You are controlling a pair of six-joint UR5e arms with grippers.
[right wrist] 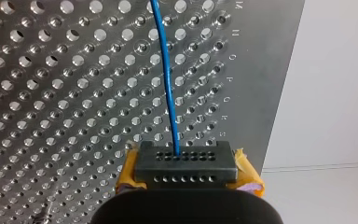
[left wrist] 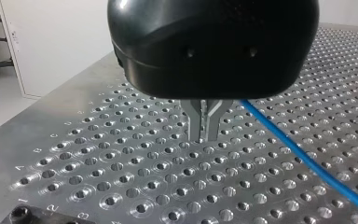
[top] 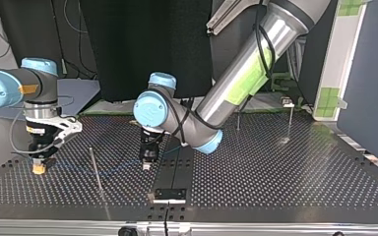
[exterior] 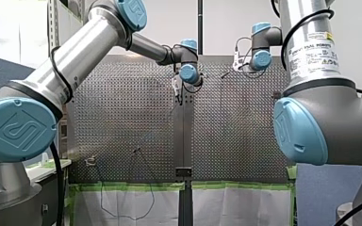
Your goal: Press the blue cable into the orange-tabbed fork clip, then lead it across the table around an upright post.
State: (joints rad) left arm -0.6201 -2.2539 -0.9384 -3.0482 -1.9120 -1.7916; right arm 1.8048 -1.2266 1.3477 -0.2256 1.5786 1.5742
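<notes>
At the top view's left edge my right gripper stands tip-down on the surface, yellow pads low. The right wrist view shows it clamped on the blue cable, which runs straight out ahead of it over the holes.

Moving right, a thin upright post rises in the lower left, and the cable's faint blue line sags past it toward the middle.

At centre my left gripper points straight down. Its metal fingers are drawn together with nothing seen between them, and the cable passes just beside them.

Further right, another post stands in the upper right.

No orange-tabbed clip is clear to me anywhere, so I can't confirm the cable is seated. My read is that this is the leading step. To do it well, hold the tension light and carry the cable low, so it hooks the post's side rather than riding over its top. My left gripper can steer the slack.

As for pose, my right arm is compact with a vertical wrist. My left arm stretches long from the upper right, its elbow bent down to centre.
</notes>
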